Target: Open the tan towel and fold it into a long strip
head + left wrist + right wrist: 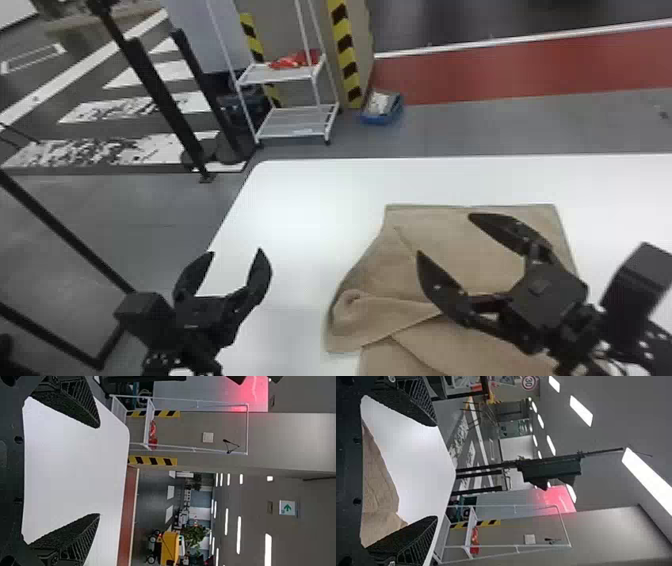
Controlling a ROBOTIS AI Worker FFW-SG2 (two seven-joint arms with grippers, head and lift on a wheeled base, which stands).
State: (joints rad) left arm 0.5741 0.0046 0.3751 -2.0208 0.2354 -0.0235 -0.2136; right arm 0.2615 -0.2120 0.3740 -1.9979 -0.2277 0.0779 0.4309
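Note:
In the head view the tan towel (440,240) lies on the right part of the white table, its far edge fairly straight, its left side folded over with a rumpled roll and creases. My right gripper (445,235) is open above the towel, holding nothing. My left gripper (236,252) stands open over the table's left edge, apart from the towel. In the left wrist view the left gripper (99,471) has its fingers wide apart. The right wrist view shows the right gripper (437,471) spread too, with the towel (377,490) beyond and between its fingers.
The white table (300,200) extends beyond and left of the towel. Past its far edge stand a white wheeled rack (295,127) and a blue bin (382,119) on the floor. Black posts (160,95) rise at the back left.

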